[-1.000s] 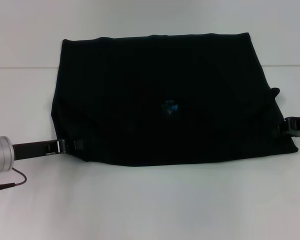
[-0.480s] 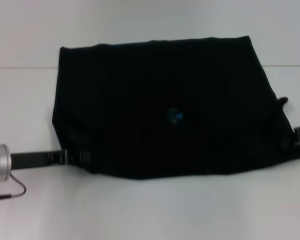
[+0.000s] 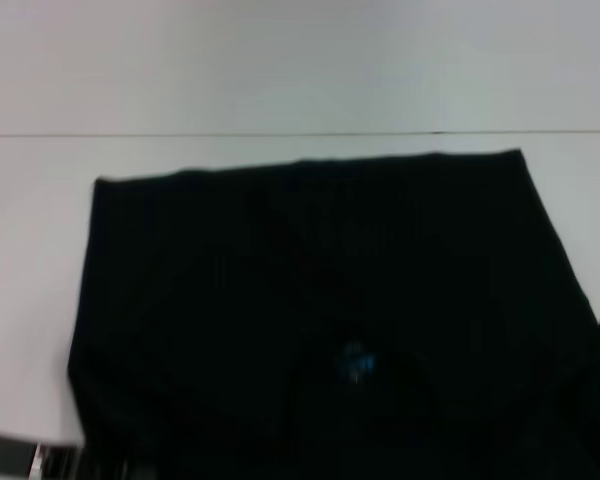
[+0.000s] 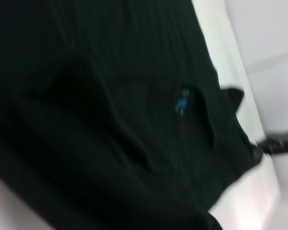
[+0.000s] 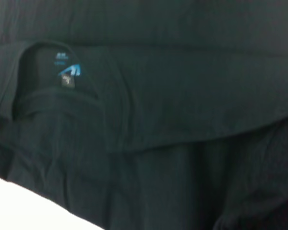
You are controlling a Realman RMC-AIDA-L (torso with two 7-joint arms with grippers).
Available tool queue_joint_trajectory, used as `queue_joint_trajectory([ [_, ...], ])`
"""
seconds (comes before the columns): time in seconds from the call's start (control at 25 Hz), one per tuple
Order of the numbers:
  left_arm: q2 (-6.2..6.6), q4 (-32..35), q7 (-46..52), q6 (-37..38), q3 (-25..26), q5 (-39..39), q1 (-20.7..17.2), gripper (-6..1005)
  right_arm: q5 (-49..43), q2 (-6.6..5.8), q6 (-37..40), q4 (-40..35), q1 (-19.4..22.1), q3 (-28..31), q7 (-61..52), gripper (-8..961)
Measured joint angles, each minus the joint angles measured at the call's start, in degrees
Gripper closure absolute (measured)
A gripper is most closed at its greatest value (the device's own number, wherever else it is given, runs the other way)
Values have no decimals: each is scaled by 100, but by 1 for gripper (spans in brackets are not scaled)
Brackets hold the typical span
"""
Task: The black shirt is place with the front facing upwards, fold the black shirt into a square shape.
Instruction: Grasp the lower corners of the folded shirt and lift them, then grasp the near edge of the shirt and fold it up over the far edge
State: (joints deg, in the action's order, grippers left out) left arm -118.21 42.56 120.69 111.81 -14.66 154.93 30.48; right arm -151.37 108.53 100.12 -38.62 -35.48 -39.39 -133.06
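Black shirt (image 3: 320, 320): spread on white table (image 3: 280, 80), blue neck label (image 3: 355, 362) showing.
Left gripper (image 3: 80, 465): at shirt's near-left corner; grip cannot be told.
Right gripper (image 4: 278, 145): at shirt's opposite edge; grip cannot be told.

The black shirt (image 3: 320, 320) sprawled across most of the near bench (image 3: 280, 70), reaching the lower edge of the head view, so little bare surface lay beside it there. Open white bench lay beyond its far hem and in a strip along its left side. The left pincer (image 3: 55, 462) sat against the shirt's near left corner.
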Motion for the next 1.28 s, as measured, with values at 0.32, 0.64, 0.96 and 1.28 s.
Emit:
queue_joint_trajectory([
  [0.32, 7, 58, 8, 336, -26, 509, 71, 873, 37, 87, 198, 86, 268, 69, 426, 880],
  [0.64, 172, -139, 127, -346, 286, -215, 456, 864, 1288, -161, 126, 632, 223, 1216, 593, 871],
  [0.96, 299, -412, 239, -1919, 913, -1487, 543, 855, 2941, -89, -1255, 1189, 110, 1678, 859, 862],
  [1.28, 165, -1564, -1173, -4112, 873, -2689, 622, 847, 4253, 901, -3894, 1361, -249, 1656, 2578, 852],
])
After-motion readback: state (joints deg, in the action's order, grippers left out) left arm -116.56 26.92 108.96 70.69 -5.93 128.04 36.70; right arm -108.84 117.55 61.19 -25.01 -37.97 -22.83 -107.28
